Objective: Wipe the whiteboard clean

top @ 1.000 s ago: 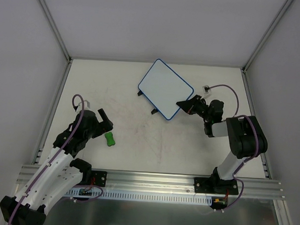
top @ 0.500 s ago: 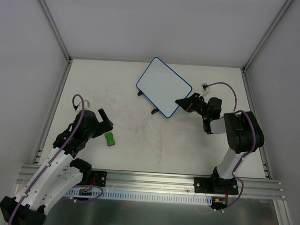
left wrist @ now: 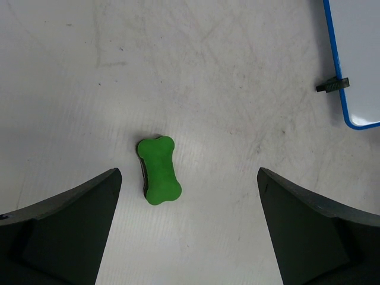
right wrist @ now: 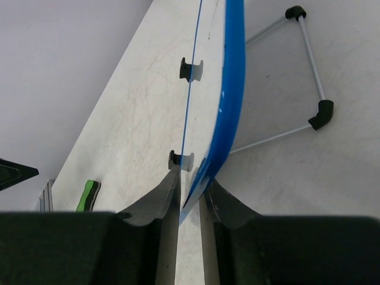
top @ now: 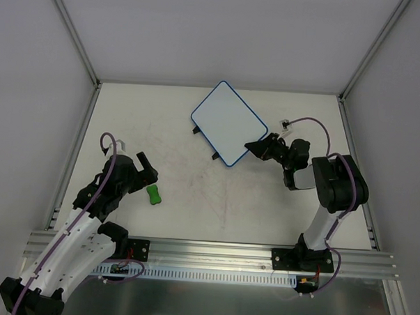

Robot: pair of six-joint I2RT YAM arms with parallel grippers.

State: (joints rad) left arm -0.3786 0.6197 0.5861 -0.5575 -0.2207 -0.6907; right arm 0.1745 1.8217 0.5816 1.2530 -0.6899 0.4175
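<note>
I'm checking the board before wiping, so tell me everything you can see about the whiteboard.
The whiteboard is a small white rectangle in a thin blue frame with rounded corners, its face looking blank. Two black clips stick out from one long edge, and a wire stand shows behind it. It sits skewed toward the far side of the table, the right end effector pinching one corner.

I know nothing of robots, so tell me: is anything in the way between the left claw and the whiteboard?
Nothing visible. Only table lies between the left gripper and the whiteboard; the green eraser sits below its open fingers, off that path.
</note>
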